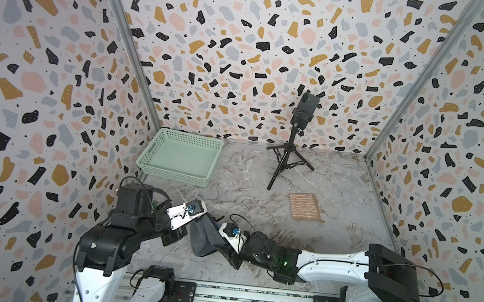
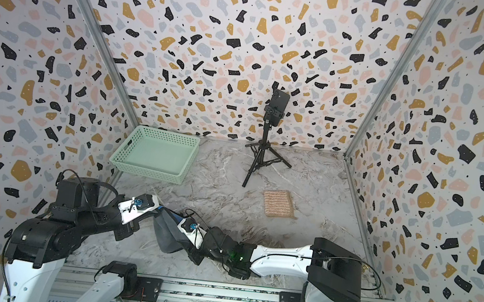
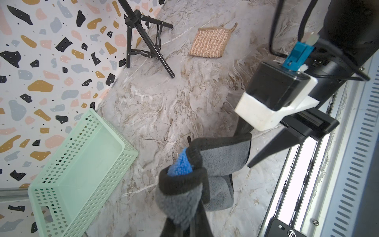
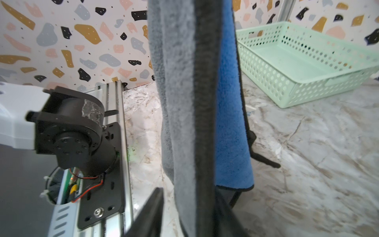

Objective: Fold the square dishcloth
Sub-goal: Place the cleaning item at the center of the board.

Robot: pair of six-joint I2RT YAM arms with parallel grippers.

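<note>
Terrazzo walls box in a marbled table. A green basket sits far left, a tripod at the back, and a tan cloth lies right of centre. Both arms reach low and meet at front centre. The left gripper is clenched on the dishcloth, which hangs above the table. The right gripper is closing on its dangling edge.

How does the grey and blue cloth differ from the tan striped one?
The grey-and-blue cloth hangs draped and bunched; the tan striped cloth lies flat on the table. The grey-and-blue cloth is plain and fleecy; the tan striped cloth is ribbed. Both are soft fabric.
</note>
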